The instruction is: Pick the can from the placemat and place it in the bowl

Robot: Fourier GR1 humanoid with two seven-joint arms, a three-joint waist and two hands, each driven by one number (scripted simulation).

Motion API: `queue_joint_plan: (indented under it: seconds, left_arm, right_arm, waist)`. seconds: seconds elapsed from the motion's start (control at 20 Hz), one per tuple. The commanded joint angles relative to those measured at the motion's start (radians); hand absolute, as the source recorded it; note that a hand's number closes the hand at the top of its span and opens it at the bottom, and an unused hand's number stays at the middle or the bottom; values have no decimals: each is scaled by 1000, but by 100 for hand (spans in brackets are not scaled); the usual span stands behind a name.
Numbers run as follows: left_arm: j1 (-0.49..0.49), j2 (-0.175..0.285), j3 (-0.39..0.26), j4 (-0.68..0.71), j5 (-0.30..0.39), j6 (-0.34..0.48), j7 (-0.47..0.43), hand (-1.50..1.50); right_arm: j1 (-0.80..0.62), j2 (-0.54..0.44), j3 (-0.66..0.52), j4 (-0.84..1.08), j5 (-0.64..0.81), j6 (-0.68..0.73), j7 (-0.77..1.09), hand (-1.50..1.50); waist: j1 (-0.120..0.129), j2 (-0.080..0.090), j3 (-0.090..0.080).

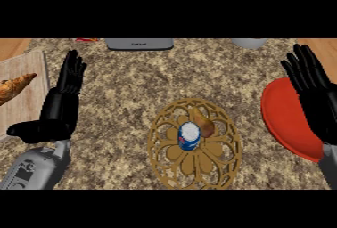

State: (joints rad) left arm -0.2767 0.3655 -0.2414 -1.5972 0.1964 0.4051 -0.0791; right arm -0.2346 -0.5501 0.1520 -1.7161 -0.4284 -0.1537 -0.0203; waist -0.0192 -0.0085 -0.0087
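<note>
Head view showed the can (189, 136) standing upright near the middle of the round, gold-brown lattice placemat (197, 165). It had a blue body and a white top, and neither hand touched it. A brown, elongated food item (204, 125) lay on the same placemat, just beside the can and touching it on the far right side.

The left hand (60, 102) showed at the view's left, well apart from the placemat. Its fingers were straight and pointed up, its thumb stuck out to the side, and it held nothing. The right hand (319, 98) showed at the right edge, also flat with its fingers spread and empty, and it overlapped the right part of the red bowl (283, 116).

The bowl sat on the speckled counter (118, 89) to the right of the placemat. A wooden board (26, 67) at the left edge carried a croissant (14, 87). A grey appliance (138, 43) stood at the far edge.
</note>
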Motion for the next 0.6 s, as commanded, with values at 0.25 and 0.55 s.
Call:
queue_joint_plan:
  seconds: [0.25,0.55]
  left_arm:
    - [34,-41,-89,81,12,-64,76,0]
    - [84,-46,-69,84,37,-65,104,0]
  right_arm:
    - [-56,24,491,-40,171,264,136,150]
    - [164,287,473,11,393,-162,-197,-150]
  waist:
    - [93,28,3]
    - [17,11,11]
